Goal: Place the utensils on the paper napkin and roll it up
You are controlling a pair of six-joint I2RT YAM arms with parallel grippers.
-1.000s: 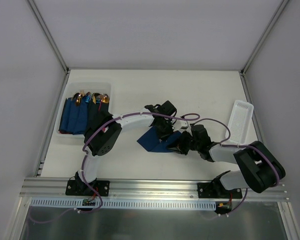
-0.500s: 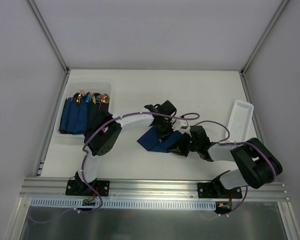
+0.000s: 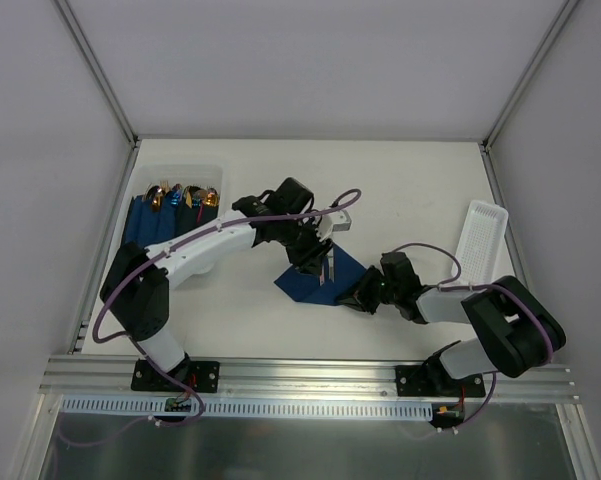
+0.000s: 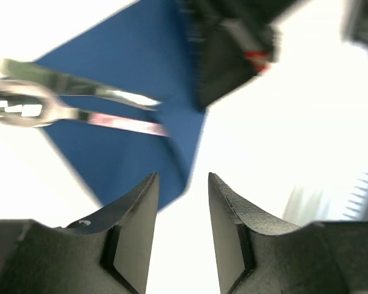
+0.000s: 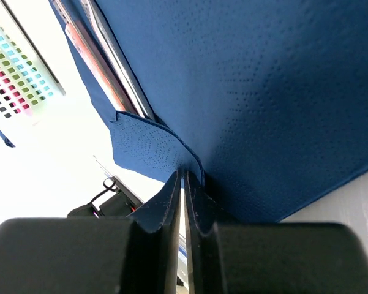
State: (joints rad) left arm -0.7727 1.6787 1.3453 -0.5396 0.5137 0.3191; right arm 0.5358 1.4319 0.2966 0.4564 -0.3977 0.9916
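Observation:
The paper napkin (image 3: pixel 315 280) lies flat and dark blue at the table's middle. On it lie the silver utensils (image 3: pixel 329 263), side by side. My left gripper (image 3: pixel 311 262) hovers well above the napkin, open, with nothing between its fingers. In the left wrist view the utensils (image 4: pixel 79 104) cross the napkin (image 4: pixel 135 73) ahead of the open gripper (image 4: pixel 182 184). My right gripper (image 3: pixel 356 295) sits low at the napkin's right corner. In the right wrist view this gripper (image 5: pixel 185 174) is shut on a curled edge of the napkin (image 5: pixel 263 92), with the utensils (image 5: pixel 104 67) beyond.
A clear bin (image 3: pixel 140 170) at the back left holds several rolled blue bundles (image 3: pixel 158 230) with copper-gold heads. A white perforated tray (image 3: pixel 481 240) lies at the right edge. Frame rails border the table.
My left gripper has opened and its arm has swung, elbow out to the left. The utensils now show on the napkin. The right gripper has stayed at the napkin's corner.

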